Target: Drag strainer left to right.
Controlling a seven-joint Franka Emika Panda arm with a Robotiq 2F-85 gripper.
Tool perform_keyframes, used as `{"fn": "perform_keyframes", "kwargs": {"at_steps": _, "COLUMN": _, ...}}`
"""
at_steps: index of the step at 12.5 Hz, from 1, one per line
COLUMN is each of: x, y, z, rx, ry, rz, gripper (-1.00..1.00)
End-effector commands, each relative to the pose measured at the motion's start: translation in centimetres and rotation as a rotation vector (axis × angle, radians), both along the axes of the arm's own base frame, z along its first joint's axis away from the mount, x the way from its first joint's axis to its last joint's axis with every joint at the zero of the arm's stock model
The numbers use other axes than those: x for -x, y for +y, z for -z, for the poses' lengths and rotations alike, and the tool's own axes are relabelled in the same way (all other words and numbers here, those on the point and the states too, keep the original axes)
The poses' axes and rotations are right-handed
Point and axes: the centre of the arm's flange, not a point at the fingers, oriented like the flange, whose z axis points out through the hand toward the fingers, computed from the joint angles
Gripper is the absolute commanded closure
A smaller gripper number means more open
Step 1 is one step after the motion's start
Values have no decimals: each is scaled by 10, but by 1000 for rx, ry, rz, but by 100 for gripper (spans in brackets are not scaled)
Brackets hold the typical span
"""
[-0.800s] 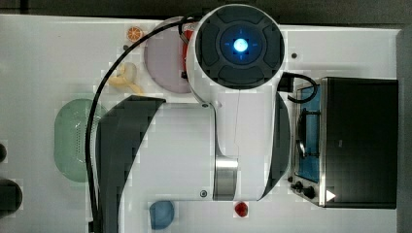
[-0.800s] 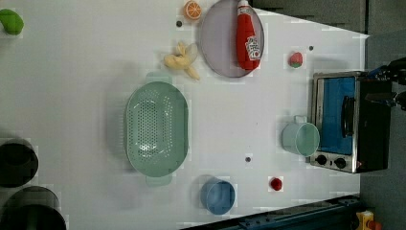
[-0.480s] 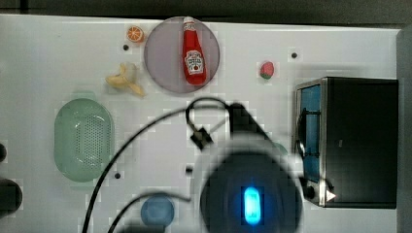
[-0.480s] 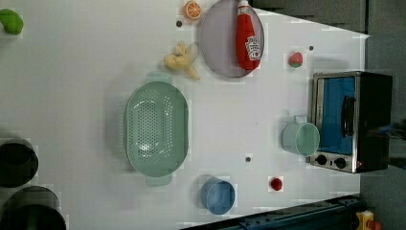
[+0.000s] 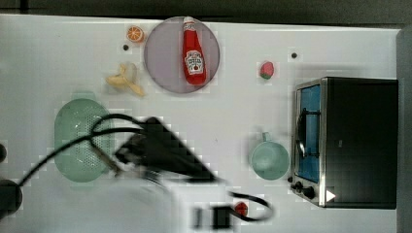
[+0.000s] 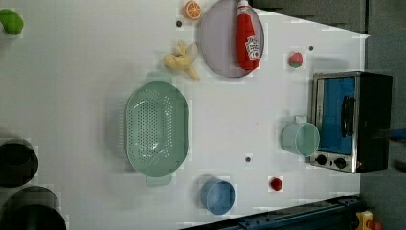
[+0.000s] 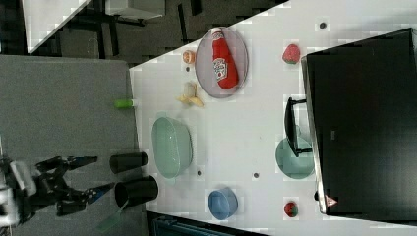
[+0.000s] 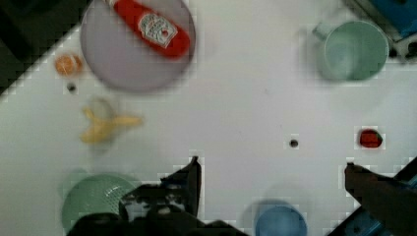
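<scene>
- At the top view's left, I see the strainer [image 5: 80, 141] on the white table [image 5: 233, 111], its right rim hidden by my blurred arm and cables.
- The ketchup bottle [image 5: 194, 52] label is unreadable.
- In the wrist view my gripper [image 8: 271, 169] hangs above bare table, fingers [image 8: 193, 178] spread wide, empty.

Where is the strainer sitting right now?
The strainer lies on the left view's left half of the table, below the banana and up-left of the blue bowl.
</scene>
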Motion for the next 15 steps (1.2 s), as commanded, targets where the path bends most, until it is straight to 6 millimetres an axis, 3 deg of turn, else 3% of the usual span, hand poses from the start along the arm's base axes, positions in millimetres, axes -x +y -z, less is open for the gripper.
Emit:
{"fn": "perform_keyframes", "kwargs": {"at_steps": 1, "x": -8, "y": 109, "z": 95, "rx": 42, "ry": 167, "rz": -3, "gripper": -100}}
{"fn": "perform_keyframes", "kwargs": {"at_steps": 4, "x": -10, "y": 184, "z": 151, "rx": 20, "ry": 153, "rz": 159, "gripper": -100}}
{"fn": "perform_keyframes", "kwargs": {"at_steps": 7, "x": -17, "y": 230, "z": 208, "rx": -52, "ry": 161, "rz": 382, "gripper": -100}}
{"fn": "perform_keyframes", "kwargs": {"at_steps": 9, "x": -22, "y": 242, "z": 246, "rx": -72, "ry": 189, "rz": 540, "gripper": -100}}
{"fn": "perform_keyframes", "kwargs": {"at_steps": 12, "x": -30, "y": 245, "z": 305, "rx": -79, "ry": 225, "rz": 737, "gripper": -100}}
{"fn": "perform_keyframes", "kwargs": {"at_steps": 15, "x": -35, "y": 247, "z": 363, "rx": -91, "ry": 251, "rz": 747, "gripper": -100}}
